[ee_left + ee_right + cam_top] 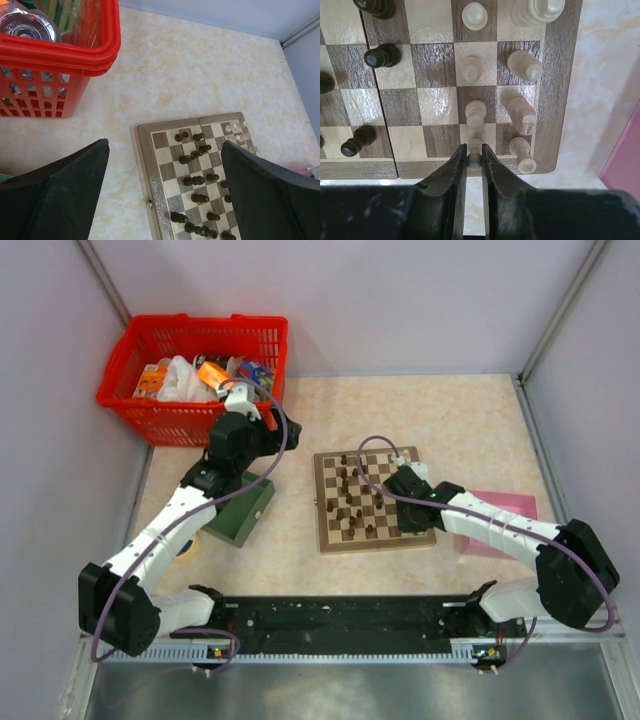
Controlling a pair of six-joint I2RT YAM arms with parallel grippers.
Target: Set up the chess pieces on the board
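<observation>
Cream pawn is pinched between the nearly closed fingers of the right gripper, at an edge square of the board; other cream pieces stand in the two rows along that border; dark pieces are scattered over the board's middle; the left gripper hangs spread wide, off the board, near the red basket.

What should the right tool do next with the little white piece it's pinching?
Probably open the right tool and let go: the cream pawn it pinches seems to sit on its square, in line with the other cream pawns on the board.
</observation>
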